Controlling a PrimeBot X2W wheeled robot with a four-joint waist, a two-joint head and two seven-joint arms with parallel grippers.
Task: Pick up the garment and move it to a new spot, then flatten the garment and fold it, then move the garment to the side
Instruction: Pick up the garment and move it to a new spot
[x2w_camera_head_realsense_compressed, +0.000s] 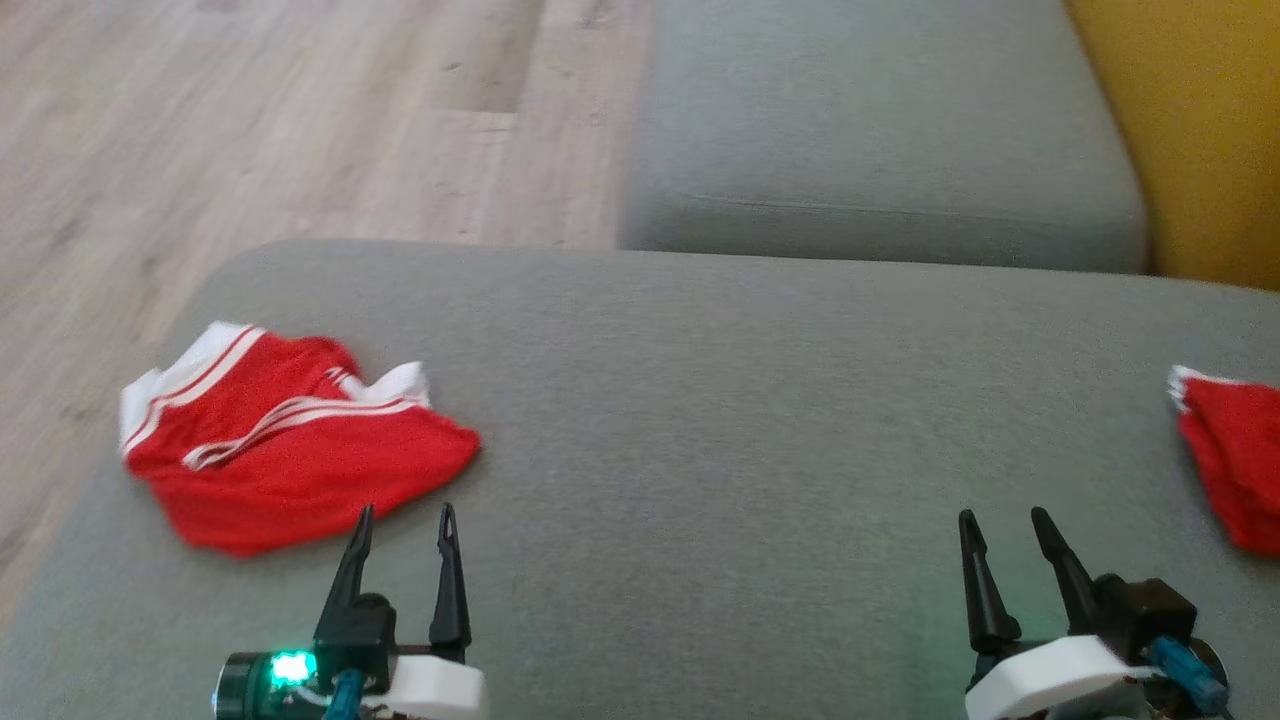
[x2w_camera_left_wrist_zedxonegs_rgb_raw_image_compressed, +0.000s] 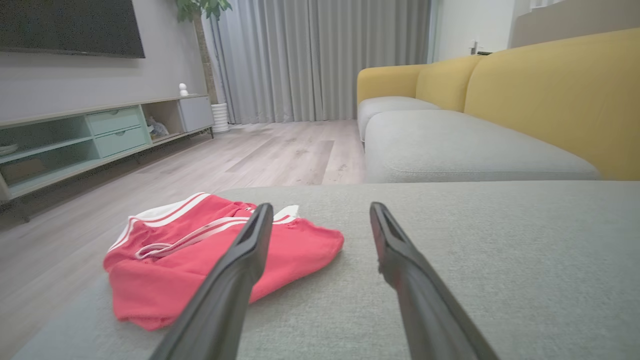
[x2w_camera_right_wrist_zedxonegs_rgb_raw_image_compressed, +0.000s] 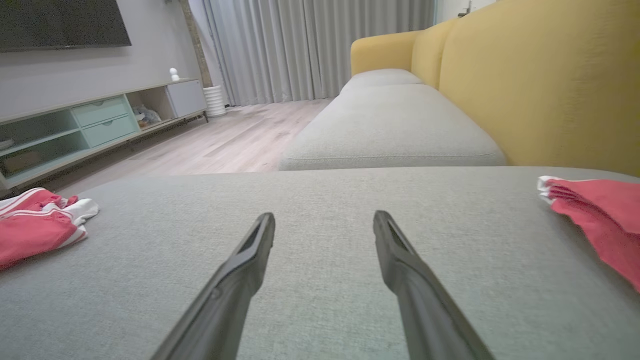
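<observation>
A crumpled red garment with white stripes and a white band lies on the left part of the grey cushion, near its left edge. My left gripper hovers just in front of the garment's near right corner, open, nothing between its fingers. In the left wrist view the garment sits left of and beyond the open left gripper. My right gripper is open over bare cushion at the lower right. The right wrist view has the right gripper open, with the garment far left.
A second red cloth, lying in neat layers, rests at the cushion's right edge. Beyond is another grey seat cushion and a yellow backrest. Wooden floor lies left of the cushion. A low TV cabinet stands far off.
</observation>
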